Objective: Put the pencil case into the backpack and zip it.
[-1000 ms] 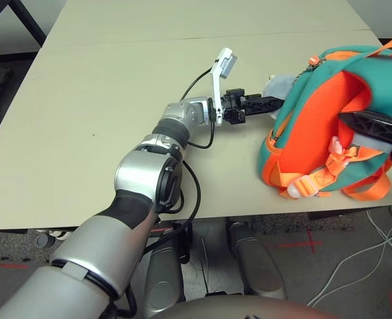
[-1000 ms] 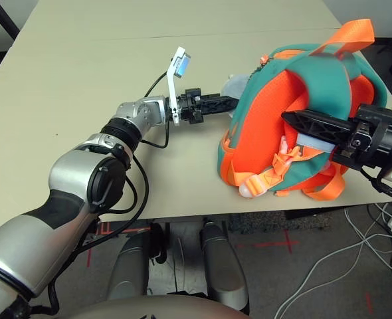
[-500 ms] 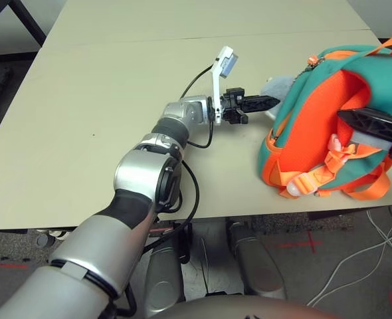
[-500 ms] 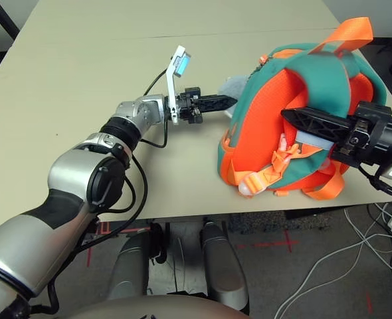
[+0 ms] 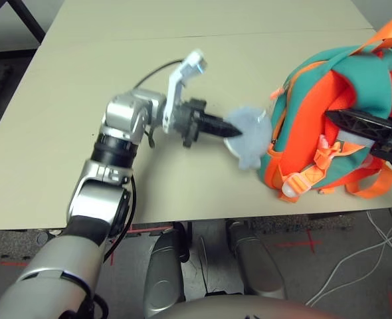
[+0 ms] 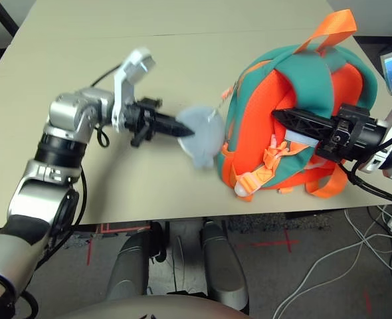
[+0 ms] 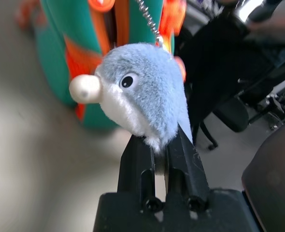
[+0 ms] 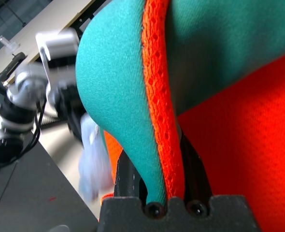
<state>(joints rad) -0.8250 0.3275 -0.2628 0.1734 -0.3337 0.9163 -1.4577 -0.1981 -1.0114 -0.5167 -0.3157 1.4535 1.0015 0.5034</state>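
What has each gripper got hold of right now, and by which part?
Left gripper pinches the grey plush charm by its lower edge. Right gripper is shut on the backpack, on a teal shoulder strap with orange mesh backing.

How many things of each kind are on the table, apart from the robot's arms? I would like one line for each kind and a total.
Backpack: 1
Plush charm: 1
Total: 2
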